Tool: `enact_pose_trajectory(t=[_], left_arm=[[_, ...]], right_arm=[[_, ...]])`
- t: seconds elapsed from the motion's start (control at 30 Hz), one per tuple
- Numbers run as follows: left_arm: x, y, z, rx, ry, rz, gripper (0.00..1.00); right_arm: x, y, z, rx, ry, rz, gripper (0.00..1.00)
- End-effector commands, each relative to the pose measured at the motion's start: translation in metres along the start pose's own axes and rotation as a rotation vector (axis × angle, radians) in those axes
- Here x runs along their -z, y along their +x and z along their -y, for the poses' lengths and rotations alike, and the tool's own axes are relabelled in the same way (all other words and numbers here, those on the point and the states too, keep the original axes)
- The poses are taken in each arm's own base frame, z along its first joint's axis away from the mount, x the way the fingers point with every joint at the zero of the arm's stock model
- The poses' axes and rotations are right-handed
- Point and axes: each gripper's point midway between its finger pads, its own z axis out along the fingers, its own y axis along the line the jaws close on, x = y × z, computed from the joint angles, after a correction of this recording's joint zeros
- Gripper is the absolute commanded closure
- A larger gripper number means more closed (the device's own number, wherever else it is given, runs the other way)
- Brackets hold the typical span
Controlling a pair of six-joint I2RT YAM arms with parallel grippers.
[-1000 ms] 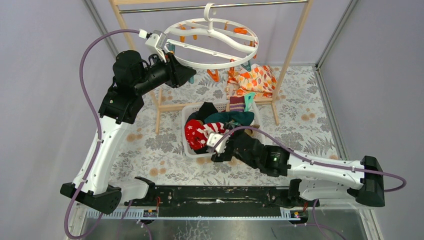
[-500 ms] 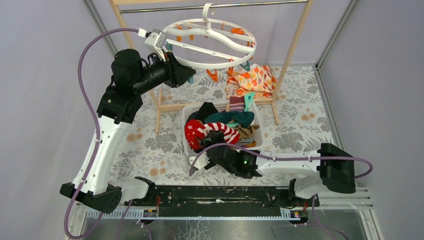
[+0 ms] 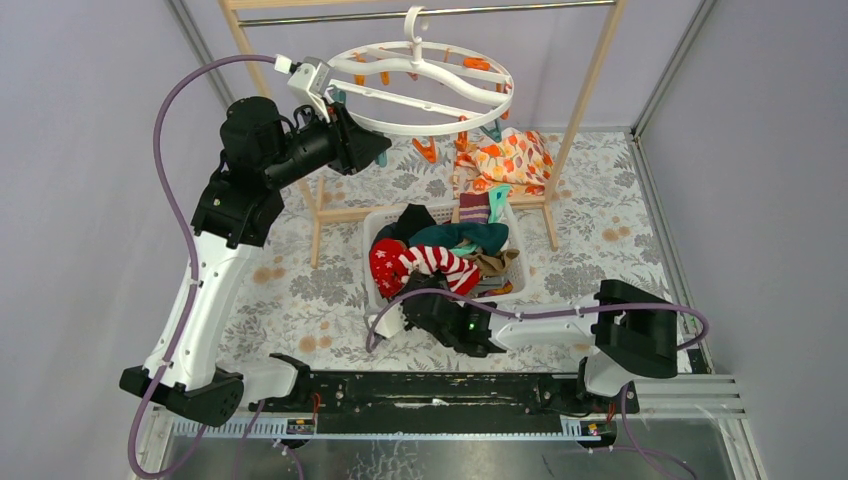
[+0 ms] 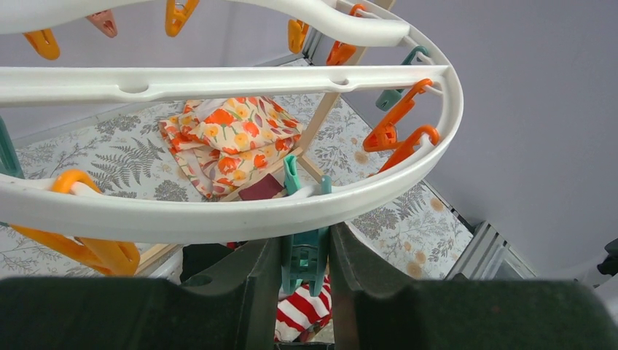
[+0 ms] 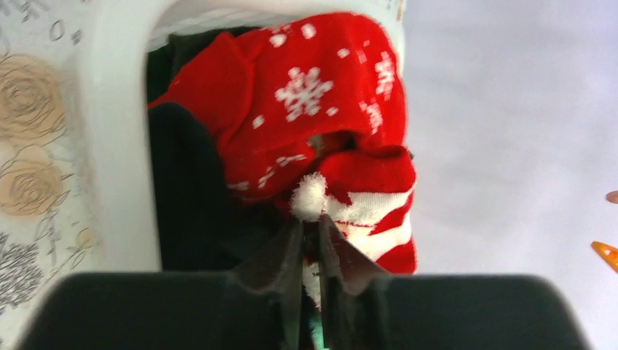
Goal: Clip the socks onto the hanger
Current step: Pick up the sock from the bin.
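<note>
The white round hanger (image 3: 430,68) hangs by its hook from the rack's metal bar. My left gripper (image 3: 372,150) is raised to its near rim and is shut on a dangling teal clip (image 4: 306,254) just under the ring (image 4: 218,213). The socks lie piled in a white basket (image 3: 384,309): red with white pattern (image 3: 384,266), red-white striped (image 3: 442,262), dark teal (image 3: 462,235) and black (image 3: 409,218). My right gripper (image 3: 414,287) is at the basket's near side. In the right wrist view the right gripper (image 5: 310,235) is shut on the striped sock (image 5: 373,213), just below a white pompom (image 5: 309,197).
A wooden-framed rack (image 3: 590,80) stands around the hanger. An orange leaf-print cloth (image 3: 512,158) lies behind the basket. Orange clips (image 4: 397,130) hang from the ring's far side. A maroon-striped sock (image 3: 473,207) hangs over the basket's back rim. The basket's wall (image 5: 120,146) stands left of my right gripper.
My right gripper has gone from wide open to shut on the striped sock, while its arm reached lower into the basket. The left arm and hanger barely moved.
</note>
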Motion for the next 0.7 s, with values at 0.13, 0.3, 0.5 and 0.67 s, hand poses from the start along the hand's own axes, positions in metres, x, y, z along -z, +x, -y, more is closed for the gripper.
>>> enact_pose_trajectory(t=[0.13, 0.3, 0.5, 0.67], left_arm=[[0.006, -0.012, 0.008, -0.027, 0.023, 0.029, 1.00], [0.007, -0.012, 0.008, -0.031, 0.023, 0.029, 1.00], [0.006, -0.011, 0.009, -0.024, 0.029, 0.025, 1.00], [0.004, -0.008, 0.008, -0.013, 0.032, 0.016, 1.00]], right_arm=[[0.037, -0.016, 0.081, -0.388, 0.166, 0.117, 1.00], [0.073, -0.016, 0.099, -0.681, 0.182, 0.266, 1.00], [0.107, -0.019, 0.114, -1.001, 0.166, 0.451, 1.00], [0.132, -0.028, 0.139, -1.246, 0.158, 0.666, 1.00]])
